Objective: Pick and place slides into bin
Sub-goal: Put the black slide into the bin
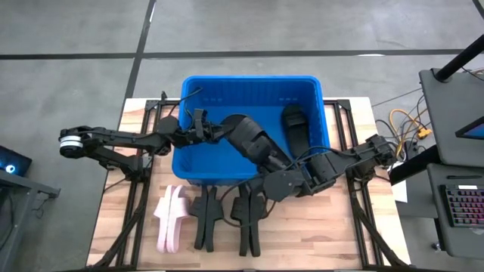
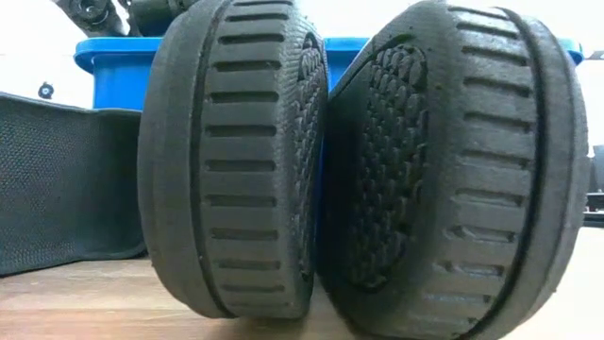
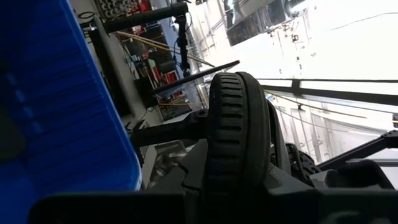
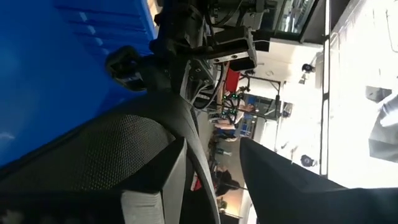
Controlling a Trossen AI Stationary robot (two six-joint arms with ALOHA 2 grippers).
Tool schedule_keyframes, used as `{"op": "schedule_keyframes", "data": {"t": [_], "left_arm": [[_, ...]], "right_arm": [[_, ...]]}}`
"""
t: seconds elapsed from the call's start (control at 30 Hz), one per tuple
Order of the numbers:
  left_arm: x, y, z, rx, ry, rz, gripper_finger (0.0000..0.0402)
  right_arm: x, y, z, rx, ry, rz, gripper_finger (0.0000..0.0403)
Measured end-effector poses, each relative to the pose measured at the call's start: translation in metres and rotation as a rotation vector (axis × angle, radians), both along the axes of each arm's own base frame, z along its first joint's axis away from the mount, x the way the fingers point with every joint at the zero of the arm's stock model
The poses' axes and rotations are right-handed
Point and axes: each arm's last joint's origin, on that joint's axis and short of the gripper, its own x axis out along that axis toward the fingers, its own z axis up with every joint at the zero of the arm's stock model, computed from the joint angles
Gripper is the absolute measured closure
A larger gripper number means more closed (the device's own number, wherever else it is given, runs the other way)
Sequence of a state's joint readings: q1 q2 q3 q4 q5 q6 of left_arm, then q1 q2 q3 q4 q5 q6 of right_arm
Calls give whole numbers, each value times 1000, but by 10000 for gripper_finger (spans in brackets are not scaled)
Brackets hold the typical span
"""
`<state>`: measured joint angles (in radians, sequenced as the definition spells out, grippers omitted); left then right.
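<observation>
Only the left gripper (image 1: 203, 127) pinches one black slide (image 1: 253, 143) tilted over the blue bin (image 1: 249, 85); it could slip onto the table.

**Rubber, plastic and wood**

The black slides (image 2: 236, 161) look like matt rubber, with ribbed edges and a knobbly, diamond-patterned tread on the soles. The pale pink slides (image 1: 170, 217) have a soft, dull, foam-like finish. The bin (image 1: 249, 94) is smooth bright blue plastic with a slight sheen and ribbed walls. The desk (image 1: 302, 242) is pale, planked wood, matt and visibly grained.
</observation>
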<state>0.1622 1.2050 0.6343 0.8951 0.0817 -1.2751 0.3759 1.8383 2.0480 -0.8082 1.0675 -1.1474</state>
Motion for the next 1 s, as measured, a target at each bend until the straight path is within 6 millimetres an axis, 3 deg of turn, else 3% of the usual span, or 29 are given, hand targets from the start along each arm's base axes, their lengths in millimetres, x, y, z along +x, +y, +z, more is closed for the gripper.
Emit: {"op": "schedule_keyframes", "data": {"t": [0.3, 0.57, 0.77, 1.0], "left_arm": [[2, -2, -3, 16, 23, -55, 371], [2, -1, -3, 12, 26, -29, 371], [2, 0, -4, 33, 31, -10, 371], [2, 0, -4, 32, 32, -10, 371]], "right_arm": [[-13, -1, 38, 149, -221, -31, 267], [-32, -8, 76, 432, -380, 55, 266], [-40, -25, 66, 650, -294, 26, 266], [-41, -32, 59, 728, -203, 36, 266]]}}
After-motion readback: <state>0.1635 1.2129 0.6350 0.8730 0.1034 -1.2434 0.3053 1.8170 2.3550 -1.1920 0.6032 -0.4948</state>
